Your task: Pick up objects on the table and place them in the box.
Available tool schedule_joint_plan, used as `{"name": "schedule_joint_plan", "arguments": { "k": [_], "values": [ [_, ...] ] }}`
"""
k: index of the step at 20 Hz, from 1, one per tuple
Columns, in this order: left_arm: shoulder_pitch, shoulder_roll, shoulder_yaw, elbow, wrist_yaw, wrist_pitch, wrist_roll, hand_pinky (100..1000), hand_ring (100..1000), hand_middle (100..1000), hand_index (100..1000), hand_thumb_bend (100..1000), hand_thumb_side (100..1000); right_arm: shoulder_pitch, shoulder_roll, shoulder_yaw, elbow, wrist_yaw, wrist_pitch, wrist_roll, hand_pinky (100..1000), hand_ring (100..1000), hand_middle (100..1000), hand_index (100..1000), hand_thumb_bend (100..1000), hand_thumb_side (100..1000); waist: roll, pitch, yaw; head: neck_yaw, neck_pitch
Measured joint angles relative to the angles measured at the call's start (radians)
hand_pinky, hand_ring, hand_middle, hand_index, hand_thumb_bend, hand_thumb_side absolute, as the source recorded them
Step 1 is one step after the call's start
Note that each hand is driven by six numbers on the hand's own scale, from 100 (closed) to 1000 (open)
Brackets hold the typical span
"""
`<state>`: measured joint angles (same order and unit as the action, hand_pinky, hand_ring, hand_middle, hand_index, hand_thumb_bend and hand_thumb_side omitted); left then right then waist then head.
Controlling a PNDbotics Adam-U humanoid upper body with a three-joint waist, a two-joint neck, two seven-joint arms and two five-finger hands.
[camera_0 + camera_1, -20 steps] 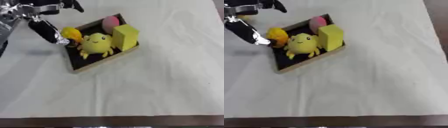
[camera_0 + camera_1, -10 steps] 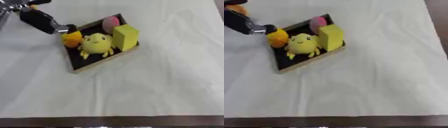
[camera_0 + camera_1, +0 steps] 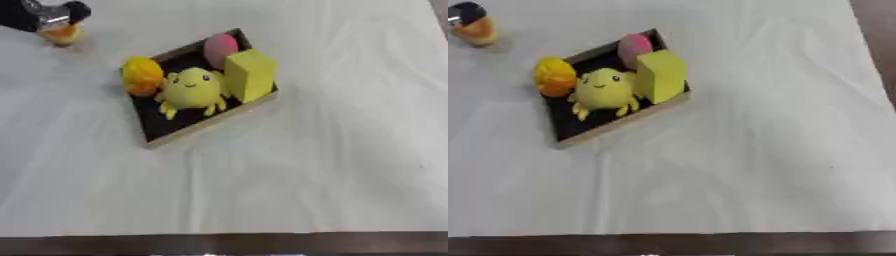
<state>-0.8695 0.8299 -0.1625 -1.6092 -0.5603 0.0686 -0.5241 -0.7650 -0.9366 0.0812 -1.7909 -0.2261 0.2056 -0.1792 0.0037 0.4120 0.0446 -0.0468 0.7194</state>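
A shallow dark box (image 3: 164,131) with a pale wooden rim lies askew on the white cloth. In it are a yellow round plush toy (image 3: 192,90), a yellow block (image 3: 251,74) and a pink rounded thing (image 3: 220,45). An orange-yellow thing (image 3: 142,75) sits on the box's left edge. My left hand (image 3: 51,12) shows as a black and silver shape in the top left corner, well apart from the box. A small orange thing (image 3: 476,31) lies right under its tip; I cannot tell whether they touch. My right hand is out of view.
The white cloth (image 3: 332,150) covers the table, with creases across it. The table's dark front edge (image 3: 227,242) runs along the bottom of both views.
My left hand has drawn back up and to the left, away from the box. The orange-yellow thing stays at the box's left edge. A small orange thing now shows under the hand.
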Motion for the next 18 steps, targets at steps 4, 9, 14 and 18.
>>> {"name": "schedule_joint_plan", "arguments": {
  "k": [4, 9, 14, 18],
  "values": [
    [0.0, 0.007, 0.018, 0.092, -0.029, 0.006, 0.001, 927, 934, 878, 918, 467, 314, 0.001, 0.0, -0.004, -0.003, -0.036, -0.009, -0.037, 799, 713, 627, 786, 100, 997, 0.0, 0.0, -0.009, 0.006, -0.004],
    [-0.016, 0.007, 0.041, 0.204, -0.052, 0.008, -0.001, 931, 940, 887, 927, 498, 287, 0.013, -0.002, -0.01, -0.005, -0.052, -0.013, -0.065, 797, 709, 624, 784, 100, 995, 0.001, 0.001, -0.02, 0.016, -0.009],
    [-0.04, 0.006, 0.051, 0.296, -0.051, -0.014, -0.028, 941, 950, 894, 920, 537, 261, 0.022, -0.01, -0.014, -0.01, -0.059, -0.013, -0.079, 797, 709, 624, 784, 100, 999, 0.007, 0.001, -0.033, 0.028, -0.018],
    [-0.059, 0.004, 0.057, 0.355, -0.049, -0.034, -0.056, 936, 945, 877, 912, 525, 250, 0.026, -0.01, -0.017, -0.01, -0.059, -0.01, -0.084, 797, 708, 623, 783, 100, 1000, 0.007, 0.002, -0.033, 0.036, -0.027]
  ]
}}
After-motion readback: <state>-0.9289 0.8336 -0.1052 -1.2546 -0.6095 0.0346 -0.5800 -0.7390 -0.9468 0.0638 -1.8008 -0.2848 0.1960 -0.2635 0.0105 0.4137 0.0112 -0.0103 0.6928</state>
